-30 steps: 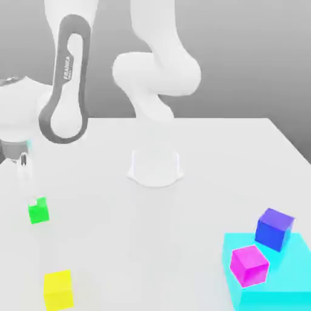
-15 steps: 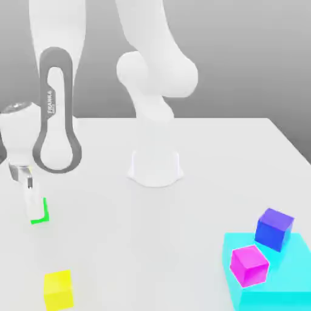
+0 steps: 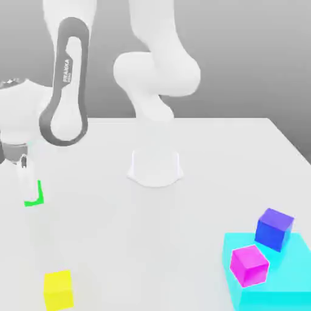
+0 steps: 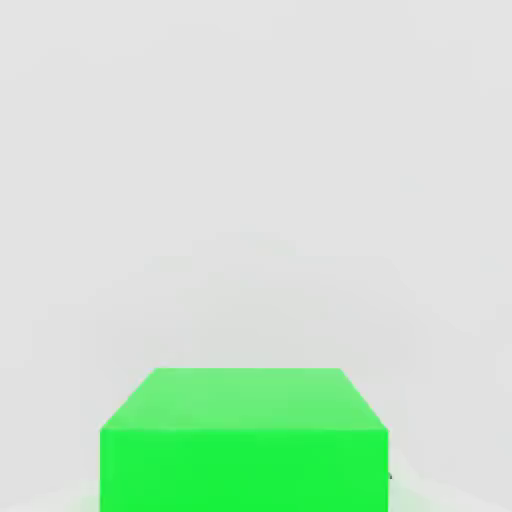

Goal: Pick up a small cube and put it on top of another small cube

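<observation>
A: What is the setting?

B: A plain white table [image 3: 182,206] under a grey backdrop, with one white arm [image 3: 155,67] rising from a round base at the back of the surface.

A: And the gripper?

B: The gripper [image 3: 29,189] hangs at the exterior view's left, pointing down, its pale fingers [image 3: 25,182] closed on the small green cube [image 3: 36,195]. The cube sits between the fingertips, mostly covered by the finger in front, so just a green edge along its lower and right side shows. In the hand view the green cube [image 4: 243,440] appears close to the camera, with the white table beyond it.

A: Is it resting on the table?

B: It looks a little above the surface, though I cannot tell that for certain.

A: Where is the other cube of the task?

B: The blue-violet cube [image 3: 274,228] is well apart, at the exterior view's right, standing on top of a large cyan block [image 3: 291,273], toward its far side.

A: How many things are there, counted?

B: Four small cubes, one of each colour: green, blue-violet, a magenta cube [image 3: 249,265] on the cyan block just beside the blue-violet one, and a yellow cube [image 3: 58,289] on the table nearer the camera than the gripper. One cyan block.

A: Any writing?

B: A small word in white runs along the grey link of the arm [image 3: 65,91]; it appears to read FRANKA, with a smaller line beside it that I cannot make out.
</observation>
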